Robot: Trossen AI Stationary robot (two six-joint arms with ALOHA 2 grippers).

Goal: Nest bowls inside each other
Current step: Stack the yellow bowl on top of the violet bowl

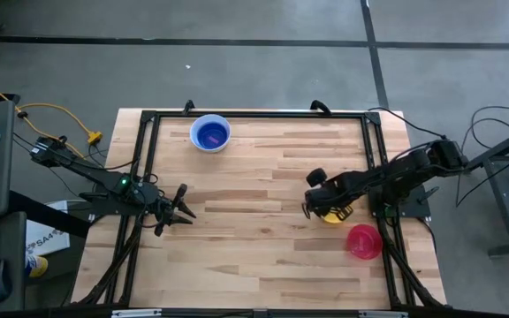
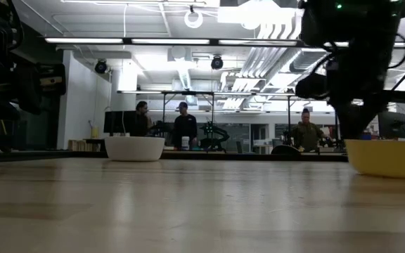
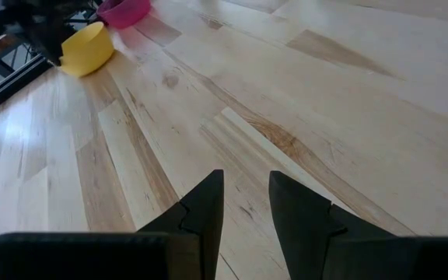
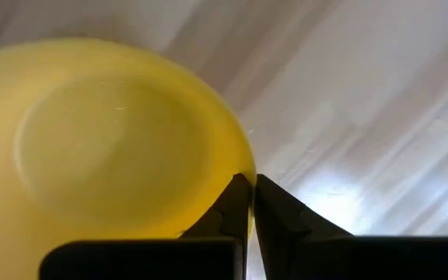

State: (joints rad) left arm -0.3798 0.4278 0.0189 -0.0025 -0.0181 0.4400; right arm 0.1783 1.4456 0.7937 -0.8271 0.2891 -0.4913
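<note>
A yellow bowl (image 1: 334,215) sits on the table near its right edge, with my right gripper (image 1: 322,208) over it, shut on its rim. A red-pink bowl (image 1: 364,241) rests on the table just nearer and to the right. At the far edge a blue bowl (image 1: 211,134) sits inside a white bowl (image 1: 195,140); the low view shows the white bowl (image 2: 134,148) standing on its base. My left gripper (image 1: 180,208) hovers open at the table's left side, touching nothing. My right gripper pinches the yellow bowl's rim (image 4: 242,167) between its two fingers, one finger inside the bowl and one outside. The fingers come steeply from above. In the low view the bowl (image 2: 389,157) stands on the table with its opening up.
A black frame (image 1: 254,115) runs along the table's far, left and right edges. Bare wood lies between the two arms at the table's middle (image 1: 254,203). People stand and sit in the room beyond the table (image 2: 183,125).
</note>
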